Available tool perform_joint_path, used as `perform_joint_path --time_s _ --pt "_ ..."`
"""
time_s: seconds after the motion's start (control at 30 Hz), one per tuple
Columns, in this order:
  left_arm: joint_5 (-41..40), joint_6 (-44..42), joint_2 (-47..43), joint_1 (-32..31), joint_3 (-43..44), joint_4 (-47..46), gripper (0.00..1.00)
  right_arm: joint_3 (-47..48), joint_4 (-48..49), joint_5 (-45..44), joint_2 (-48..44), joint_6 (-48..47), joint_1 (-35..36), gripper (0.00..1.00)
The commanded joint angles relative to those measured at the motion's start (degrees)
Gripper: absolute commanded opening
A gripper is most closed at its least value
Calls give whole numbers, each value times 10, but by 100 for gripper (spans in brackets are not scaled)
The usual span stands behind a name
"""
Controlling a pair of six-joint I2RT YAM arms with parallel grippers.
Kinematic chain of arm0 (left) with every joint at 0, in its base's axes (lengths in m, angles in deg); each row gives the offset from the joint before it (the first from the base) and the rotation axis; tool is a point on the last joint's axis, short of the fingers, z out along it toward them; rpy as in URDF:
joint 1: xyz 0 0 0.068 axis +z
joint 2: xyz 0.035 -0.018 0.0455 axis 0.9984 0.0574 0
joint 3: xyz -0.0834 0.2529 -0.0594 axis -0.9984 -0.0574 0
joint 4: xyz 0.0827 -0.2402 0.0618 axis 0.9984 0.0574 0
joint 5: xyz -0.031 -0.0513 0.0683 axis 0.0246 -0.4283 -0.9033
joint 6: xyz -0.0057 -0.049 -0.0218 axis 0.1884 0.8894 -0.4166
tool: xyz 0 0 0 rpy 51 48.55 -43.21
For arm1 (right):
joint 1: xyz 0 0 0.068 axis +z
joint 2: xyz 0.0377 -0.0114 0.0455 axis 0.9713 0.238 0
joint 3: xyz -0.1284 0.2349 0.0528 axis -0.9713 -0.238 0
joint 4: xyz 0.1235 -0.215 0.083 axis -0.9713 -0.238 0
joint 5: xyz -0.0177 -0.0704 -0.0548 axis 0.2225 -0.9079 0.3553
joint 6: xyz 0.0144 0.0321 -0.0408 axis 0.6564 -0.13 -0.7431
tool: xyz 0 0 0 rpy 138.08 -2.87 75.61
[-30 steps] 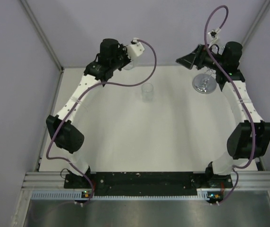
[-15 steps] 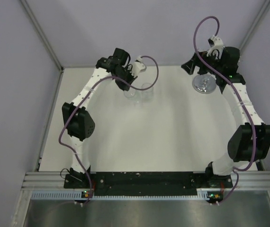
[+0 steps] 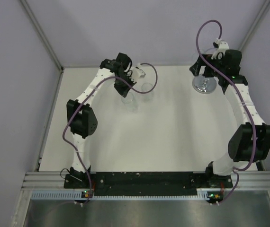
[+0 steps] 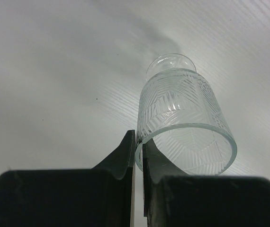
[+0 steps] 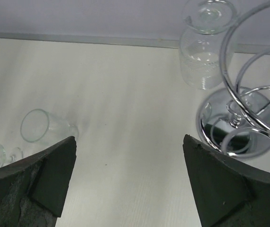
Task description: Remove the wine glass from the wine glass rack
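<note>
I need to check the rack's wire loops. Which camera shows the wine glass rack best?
Right wrist: the wine glass rack shows its base, post and looped arms close up. Top external shows it small, mostly the base. Left wrist shows none of it.

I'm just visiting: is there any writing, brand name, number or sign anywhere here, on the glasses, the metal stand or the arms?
None: no word, label, brand, number or sign is readable in any view.
The cut lines on the wine glass are a pattern, not letters.
The wine glass rack is bare shiny metal.
</note>
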Motion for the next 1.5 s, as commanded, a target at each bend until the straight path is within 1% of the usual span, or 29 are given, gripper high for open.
perform_joint_path --time_s 0.0,0.33,0.37,0.47,0.5,0.7,0.9,1.07,1.17,1.23,1.27,1.4,1.47 --pt "-17 3 8 3 24 -2 0 18 -10 -41 -17 21 -34 90" --pt "-14 6 28 3 21 -10 1 43 -28 -65 11 41 -92 83" --pt "-12 5 28 3 21 -10 6 47 -30 -66 14 43 -97 82" --pt "-6 3 29 3 21 -6 15 54 -36 -70 15 44 -110 82" --pt "-4 4 30 3 20 -7 21 55 -38 -71 14 42 -113 81" --pt "-4 11 31 3 18 -5 47 48 -48 -85 2 33 -120 81" --pt "3 19 15 3 19 -11 59 44 -47 -97 -1 16 -121 82" --pt "35 24 -35 3 8 -11 65 34 -67 -29 -12 -13 -117 80" --pt "74 33 -90 15 -49 -67 69 6 -69 -8 -22 -30 -102 80" --pt "82 42 -120 22 -104 -131 71 -8 -68 -2 -21 -47 -87 81" --pt "83 48 -127 25 -117 -153 71 -12 -62 -2 -20 -51 -79 81" --pt "105 87 -140 39 -126 -209 72 -32 -2 -16 -1 -53 -50 87" --pt "118 101 -151 45 -135 -242 73 -33 19 -31 12 -85 -30 89"
